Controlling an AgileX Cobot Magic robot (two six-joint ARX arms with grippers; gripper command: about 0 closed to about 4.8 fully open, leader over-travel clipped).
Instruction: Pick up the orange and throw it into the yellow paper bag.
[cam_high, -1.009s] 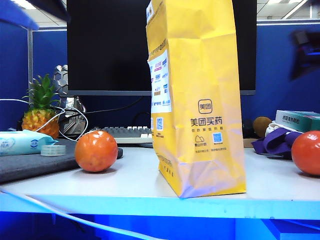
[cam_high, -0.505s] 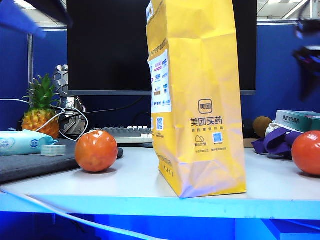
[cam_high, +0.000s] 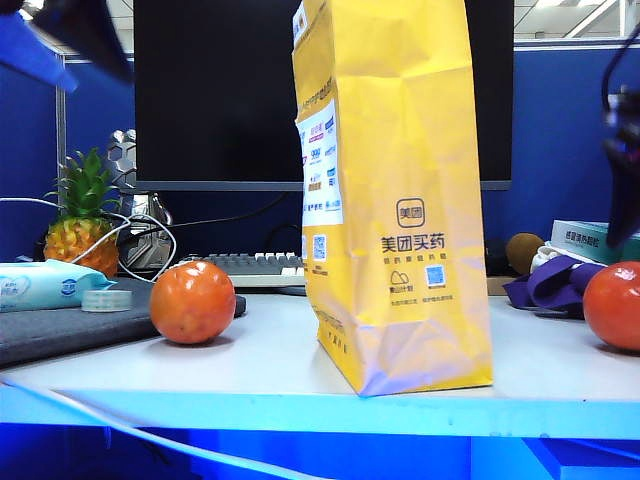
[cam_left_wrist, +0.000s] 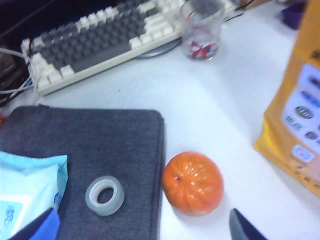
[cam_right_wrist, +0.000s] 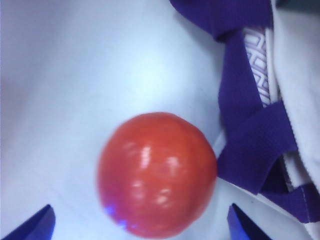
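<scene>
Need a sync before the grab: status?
Right gripper open above the orange, fingers either side, no contact. Left gripper open, empty, high up to the left of the other fruit. Bag upright. Purple strap beside the orange.

Bright ceiling light leaves glare spots on the orange (cam_right_wrist: 157, 175) and soft shadows on the table (cam_high: 270, 365), while both wrist pictures and the arms blur.

Orange (cam_right_wrist: 157, 175) on the right looks smooth n glossy, w/ highlights on the skin. Yellow paper bag (cam_high: 395, 190) is matt creased paper. Speckled fruit (cam_left_wrist: 193, 183) on the left has a dimpled, shinier peel. Grey pad (cam_left_wrist: 85, 150) is woven cloth, tape roll (cam_left_wrist: 105, 195) cloudy plastic. Surface (cam_high: 270, 360) is smooth matt white.
</scene>
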